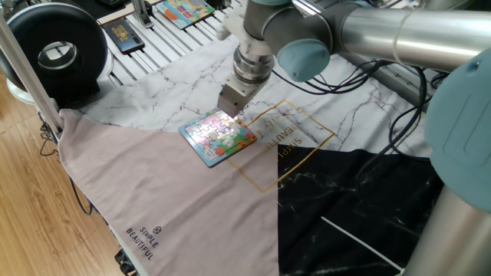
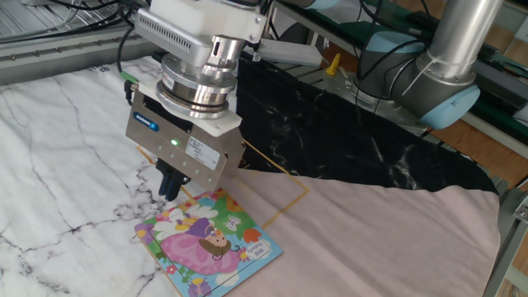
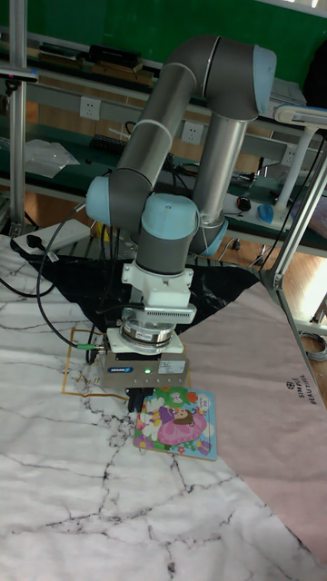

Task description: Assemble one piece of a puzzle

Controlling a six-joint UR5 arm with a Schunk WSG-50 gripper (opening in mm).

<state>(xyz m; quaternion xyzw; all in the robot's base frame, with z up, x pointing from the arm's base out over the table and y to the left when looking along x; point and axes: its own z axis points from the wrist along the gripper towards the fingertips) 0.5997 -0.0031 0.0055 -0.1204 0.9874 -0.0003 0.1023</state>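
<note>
"SIMPLE BEAUTIFUL" is printed on the cloth, and the gripper, fingers seemingly together, is hung at the puzzle's 11 o'clock corner

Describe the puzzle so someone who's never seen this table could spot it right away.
Find the cloth's marble-print section. Just below the tool, where marble meets plain pink fabric, lies the puzzle: a small square pastel cartoon board, blue-rimmed. The other colourful board sits far back on the slatted surface.
</note>
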